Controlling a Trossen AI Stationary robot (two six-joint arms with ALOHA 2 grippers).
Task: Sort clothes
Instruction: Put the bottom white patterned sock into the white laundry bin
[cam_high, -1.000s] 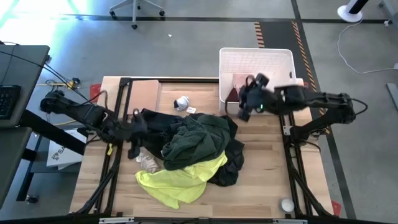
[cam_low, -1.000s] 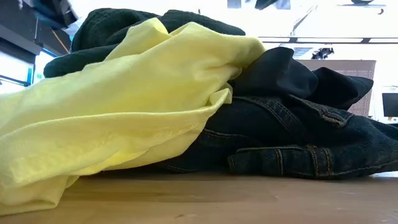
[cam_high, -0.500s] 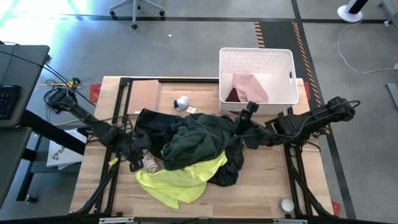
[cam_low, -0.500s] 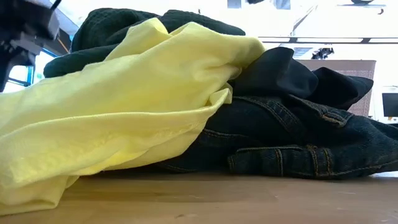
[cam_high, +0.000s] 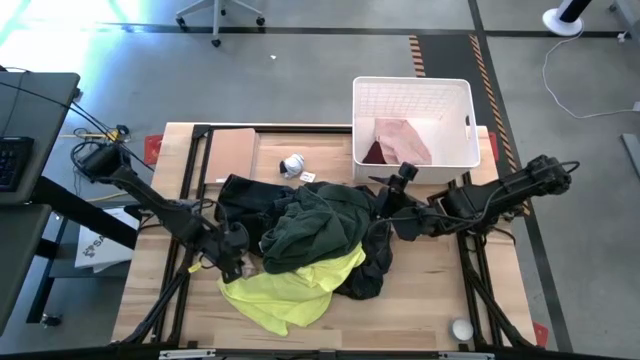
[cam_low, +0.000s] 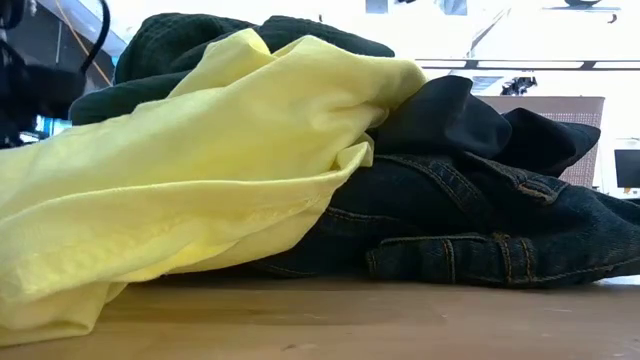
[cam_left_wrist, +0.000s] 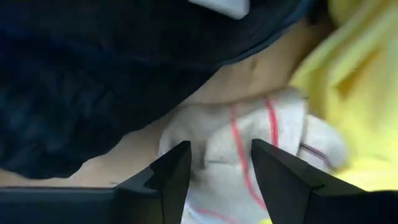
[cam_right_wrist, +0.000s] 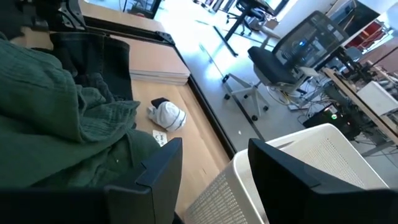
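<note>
A pile of clothes lies mid-table: a dark green garment (cam_high: 315, 228) on top, a neon yellow one (cam_high: 285, 290) at the near side, and black and dark denim ones (cam_high: 245, 195) around them. A pale cloth with red stripes (cam_left_wrist: 249, 143) lies on the table at the pile's left edge. My left gripper (cam_high: 232, 264) is open just above it, one finger on either side (cam_left_wrist: 217, 155). My right gripper (cam_high: 380, 205) is open and empty at the pile's right edge, beside the green garment (cam_right_wrist: 50, 112). A pale pink garment (cam_high: 402, 140) and a maroon one (cam_high: 374, 153) lie in the white basket (cam_high: 412, 88). My left gripper comes down on the striped pale cloth (cam_left_wrist: 214, 146) from above, its open fingers (cam_left_wrist: 177, 171) standing over a bunched part of it. Whether they touch the cloth I cannot tell. The cloth lies on the table.
A small white-grey ball (cam_high: 292, 165) lies behind the pile, next to a wooden board (cam_high: 230, 152). Another small white ball (cam_high: 460, 328) sits near the front right corner. The basket stands at the far right. Bare table shows along the near edge (cam_low: 350, 320).
My left gripper has gone toward the near edge, down to the pale cloth at the pile's left. My right gripper has left the basket and gone toward the near-left to the pile's right edge, then kept still. The pile has not moved.
</note>
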